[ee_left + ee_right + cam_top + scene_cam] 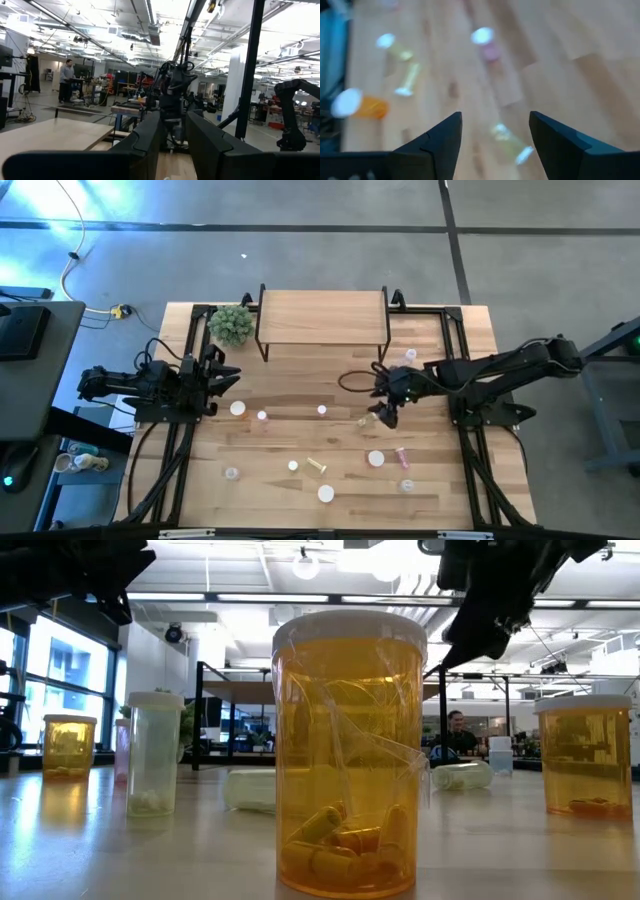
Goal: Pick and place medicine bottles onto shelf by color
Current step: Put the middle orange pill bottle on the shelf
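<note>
High view: the right hand point(385, 416) hangs over the middle-right of the wooden table point(470, 480), just in front of the empty shelf point(322, 317). In the right wrist view its fingers stand wide apart and hold nothing. Between them, a little ahead, lies a yellow-green bottle point(510, 144) on its side, its white cap towards one finger, so its long axis runs slantwise across the gap rather than along it. In the high view this bottle point(365, 420) lies just beside the right hand, on the side towards the left arm. The right arm is by far the nearer; closing on the bottle would likely call for a turn of the wrist and a small reach forward as well as a drop.

The left hand point(222, 377) waits at the table's left edge near a small green plant point(231, 324); its fingers look slightly apart in the left wrist view, with nothing between them.

The other medicine bottles are scattered across the table, none on the shelf. In the low view, an orange bottle point(350, 755) stands upright close to the camera, holding several capsules at its bottom.
</note>
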Controlling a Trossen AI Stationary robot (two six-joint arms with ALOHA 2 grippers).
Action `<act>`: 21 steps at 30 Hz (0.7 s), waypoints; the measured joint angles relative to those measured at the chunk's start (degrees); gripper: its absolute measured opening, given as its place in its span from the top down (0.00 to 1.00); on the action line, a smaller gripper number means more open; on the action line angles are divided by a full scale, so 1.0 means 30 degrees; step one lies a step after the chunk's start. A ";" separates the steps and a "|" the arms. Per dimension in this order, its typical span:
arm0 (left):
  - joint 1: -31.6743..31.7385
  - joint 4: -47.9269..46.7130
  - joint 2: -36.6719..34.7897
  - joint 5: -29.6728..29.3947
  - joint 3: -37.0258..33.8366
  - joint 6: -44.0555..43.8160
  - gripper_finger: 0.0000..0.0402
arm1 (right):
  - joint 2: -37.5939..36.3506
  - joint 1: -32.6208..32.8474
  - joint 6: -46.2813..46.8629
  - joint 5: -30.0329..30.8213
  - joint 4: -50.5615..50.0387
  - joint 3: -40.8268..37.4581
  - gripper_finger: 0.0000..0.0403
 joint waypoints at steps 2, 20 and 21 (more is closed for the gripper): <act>-0.0006 0.0000 -0.0007 0.0001 -0.0001 0.0000 0.79 | 0.0003 0.0482 0.0000 -0.0482 0.0416 0.0000 0.45; 0.0000 0.0000 -0.0007 0.0007 0.0000 0.0000 0.79 | 0.0003 0.3560 -0.0834 0.0564 0.4290 0.0000 0.33; 0.0000 0.0000 -0.0004 0.0007 -0.0002 0.0000 0.79 | 0.0010 0.3824 -0.1086 0.0564 0.4290 0.0000 0.32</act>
